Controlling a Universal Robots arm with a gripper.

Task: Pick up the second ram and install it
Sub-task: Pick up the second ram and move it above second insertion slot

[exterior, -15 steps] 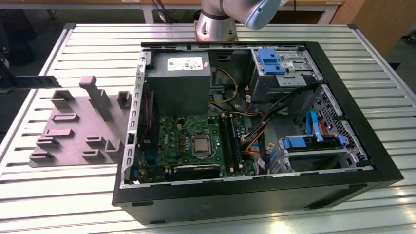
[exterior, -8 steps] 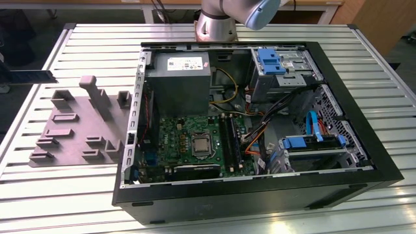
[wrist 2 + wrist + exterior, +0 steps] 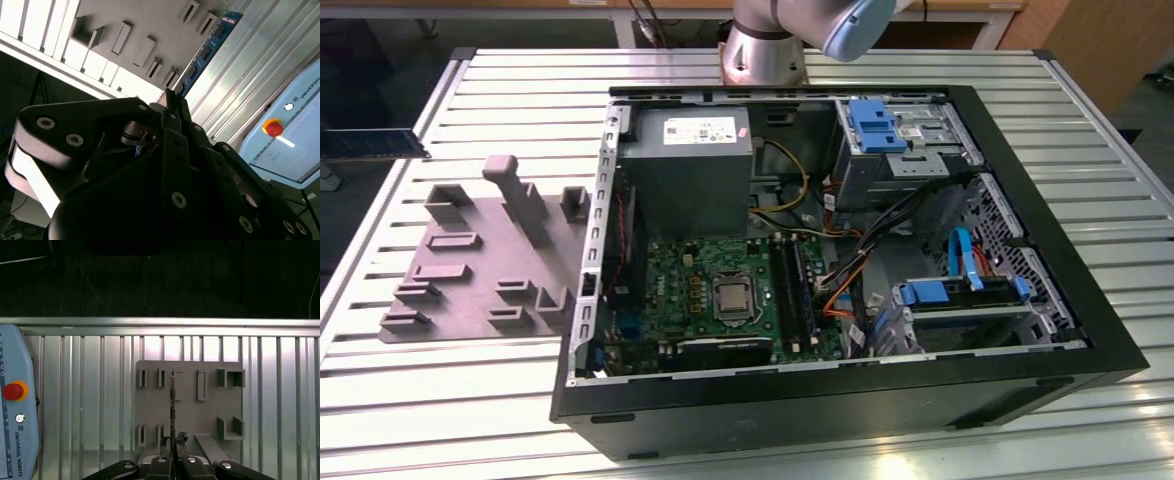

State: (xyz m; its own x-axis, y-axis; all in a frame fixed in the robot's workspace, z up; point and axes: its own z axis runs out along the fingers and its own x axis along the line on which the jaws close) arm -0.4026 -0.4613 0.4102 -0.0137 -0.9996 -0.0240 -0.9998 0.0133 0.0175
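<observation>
My gripper point(image 3: 172, 456) is shut on the second ram point(image 3: 172, 405), a thin dark stick that stands edge-on between the fingers in the first wrist view. In the second wrist view the ram point(image 3: 207, 50) shows as a bluish-black strip with a row of chips, running out from the gripper point(image 3: 167, 106). It hangs above the grey holder plate point(image 3: 200, 415), apart from it. In the exterior view the ram point(image 3: 374, 143) floats at the left edge, beyond the holder plate point(image 3: 480, 270). The green motherboard point(image 3: 720, 290) with long black sockets point(image 3: 794, 285) lies inside the open computer case point(image 3: 854, 400).
The case stands on a slatted metal table point(image 3: 520, 75) and the arm's base point(image 3: 761, 45) stands behind it. A teach pendant with a red button point(image 3: 14, 391) lies on the table beside the holder plate. Cables, blue drive brackets point(image 3: 961, 292) and a power supply point(image 3: 687, 150) crowd the case.
</observation>
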